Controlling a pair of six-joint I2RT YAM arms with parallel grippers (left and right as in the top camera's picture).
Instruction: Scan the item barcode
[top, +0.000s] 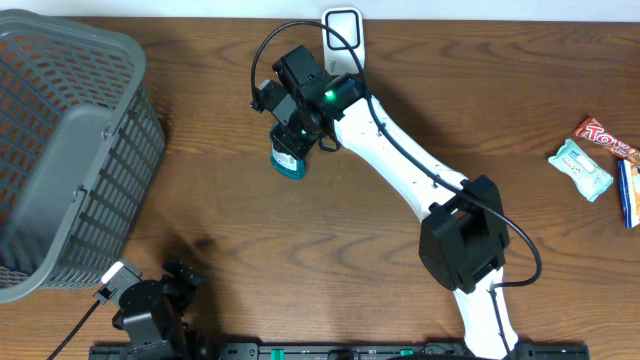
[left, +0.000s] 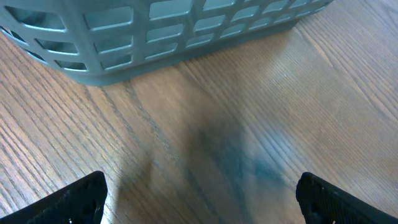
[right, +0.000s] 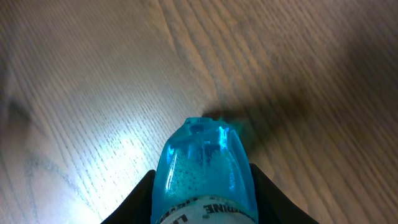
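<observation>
While right claw (right: 204, 200) grips the blue bottle (right: 204, 155) between half-closed jaws | left claw (left: 202, 198) gapes wide, empty

Open tabletop (top: 330, 240) surrounds the right gripper (top: 290, 140) and its blue bottle (right: 202, 162), with the white scanner (top: 343, 30) near on its far side and snack packs (top: 585, 168) well off to its right, while the grey basket (left: 112, 74) blocks ahead of the left gripper (left: 200, 202), bare wood between.

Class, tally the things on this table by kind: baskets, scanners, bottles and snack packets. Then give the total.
Grey basket: 1
White scanner: 1
Blue bottle: 1
Snack packets: 3
Total: 6
</observation>
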